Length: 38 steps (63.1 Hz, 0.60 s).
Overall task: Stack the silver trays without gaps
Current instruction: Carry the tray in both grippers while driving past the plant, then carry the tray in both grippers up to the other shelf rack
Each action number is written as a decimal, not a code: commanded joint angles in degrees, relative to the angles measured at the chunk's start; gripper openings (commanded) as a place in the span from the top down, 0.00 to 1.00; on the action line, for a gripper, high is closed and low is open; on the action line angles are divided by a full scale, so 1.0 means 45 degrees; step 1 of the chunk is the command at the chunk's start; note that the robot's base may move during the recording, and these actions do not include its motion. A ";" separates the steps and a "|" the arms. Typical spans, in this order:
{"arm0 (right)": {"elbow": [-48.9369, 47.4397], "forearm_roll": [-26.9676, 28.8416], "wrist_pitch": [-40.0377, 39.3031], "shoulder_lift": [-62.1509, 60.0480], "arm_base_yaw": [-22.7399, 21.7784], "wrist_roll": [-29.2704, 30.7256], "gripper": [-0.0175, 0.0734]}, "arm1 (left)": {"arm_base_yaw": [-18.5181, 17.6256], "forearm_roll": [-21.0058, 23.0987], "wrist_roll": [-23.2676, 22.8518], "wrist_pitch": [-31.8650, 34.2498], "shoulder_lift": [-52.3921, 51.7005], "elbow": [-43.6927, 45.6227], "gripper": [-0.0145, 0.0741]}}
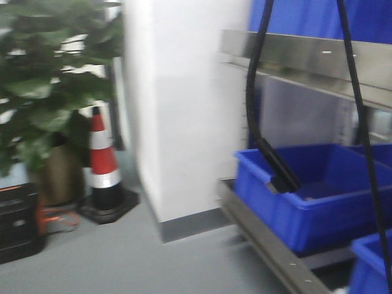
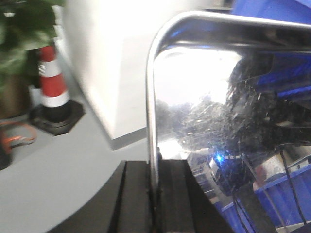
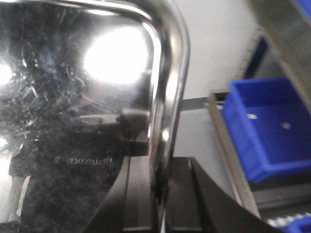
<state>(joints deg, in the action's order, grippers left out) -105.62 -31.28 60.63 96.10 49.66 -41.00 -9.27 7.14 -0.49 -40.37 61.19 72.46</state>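
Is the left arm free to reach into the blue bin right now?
Probably not. The left end effector is shut on the rim of a tray, so it would have to put that down before going into the bin.

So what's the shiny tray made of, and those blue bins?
The tray looks like polished metal, probably stainless steel: it mirrors the room like a looking glass and shows fine scratches. The bins look like moulded plastic: solid blue all through, with only a dull sheen and thick rounded rims.
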 commanded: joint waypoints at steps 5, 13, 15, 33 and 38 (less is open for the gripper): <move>-0.0136 0.0286 -0.1282 -0.0024 0.0167 0.0317 0.89 | -0.0312 0.1130 -0.0001 0.0542 -0.0116 0.0090 0.86; -0.0136 0.0286 -0.1282 -0.0024 0.0167 0.0317 0.89 | -0.0312 0.1130 -0.0001 0.0542 -0.0116 0.0090 0.86; -0.0136 0.0286 -0.1282 -0.0024 0.0167 0.0317 0.89 | -0.0312 0.1130 -0.0001 0.0542 -0.0116 0.0090 0.86; -0.0136 0.0286 -0.1282 -0.0024 0.0167 0.0317 0.89 | -0.0312 0.1130 -0.0001 0.0542 -0.0116 0.0090 0.86; -0.0136 0.0286 -0.1282 -0.0024 0.0167 0.0317 0.89 | -0.0312 0.1130 -0.0001 0.0542 -0.0116 0.0090 0.86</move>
<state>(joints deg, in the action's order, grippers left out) -105.62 -31.28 60.63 96.10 49.66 -41.00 -9.27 7.14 -0.49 -40.37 61.19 72.46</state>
